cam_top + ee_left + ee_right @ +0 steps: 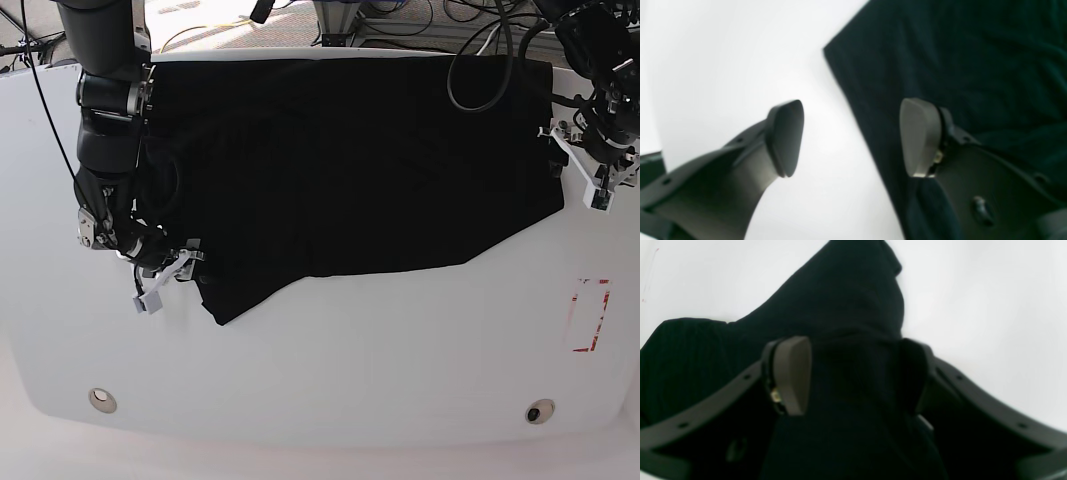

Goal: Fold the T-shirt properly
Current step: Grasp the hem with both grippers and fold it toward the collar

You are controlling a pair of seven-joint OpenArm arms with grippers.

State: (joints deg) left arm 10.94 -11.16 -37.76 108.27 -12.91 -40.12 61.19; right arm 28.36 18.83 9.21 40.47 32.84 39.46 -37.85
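Note:
The T-shirt (350, 170) lies spread on the white table (350, 360), plain black side up, with no print showing. My right gripper (165, 280) is at the shirt's lower left corner. In the right wrist view its jaws (853, 373) stand apart with a raised ridge of black cloth (846, 290) between the pads. My left gripper (580, 165) hovers at the shirt's right edge. Its jaws (853, 136) are open astride that edge: one pad (786, 136) over bare table, the other pad (920, 136) over the cloth (973, 50). Nothing is clamped.
A red outlined rectangle (590, 315) is marked on the table at the right. Two round fittings (100, 400) (540, 412) sit near the curved front edge. Cables (480, 60) hang over the shirt's back right part.

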